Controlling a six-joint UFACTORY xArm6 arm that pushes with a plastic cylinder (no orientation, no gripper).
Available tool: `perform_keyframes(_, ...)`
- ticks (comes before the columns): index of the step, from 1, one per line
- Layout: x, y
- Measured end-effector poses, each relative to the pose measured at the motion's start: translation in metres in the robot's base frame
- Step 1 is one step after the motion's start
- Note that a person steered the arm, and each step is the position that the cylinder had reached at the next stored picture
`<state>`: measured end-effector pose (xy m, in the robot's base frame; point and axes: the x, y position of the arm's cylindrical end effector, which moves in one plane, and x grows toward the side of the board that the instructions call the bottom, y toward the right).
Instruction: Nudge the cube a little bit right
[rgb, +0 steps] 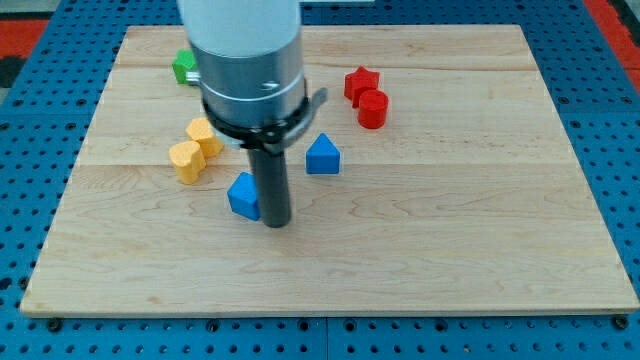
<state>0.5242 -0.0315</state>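
Observation:
A blue cube lies on the wooden board, left of centre. My tip rests on the board right against the cube's right side, slightly toward the view's bottom. The dark rod rises from it into the grey and white arm body, which hides part of the board behind it.
A blue triangular block lies to the upper right of the rod. Two yellow blocks lie to the upper left of the cube. A red star and a red cylinder sit at upper right. A green block shows at upper left.

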Motion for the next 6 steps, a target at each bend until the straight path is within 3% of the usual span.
perform_keyframes(1,0.04,-0.009)
perform_keyframes(3,0.031,-0.108)
perform_keyframes(4,-0.013,-0.112)
perform_keyframes(5,-0.032,-0.066)
perform_keyframes(6,-0.036,-0.056)
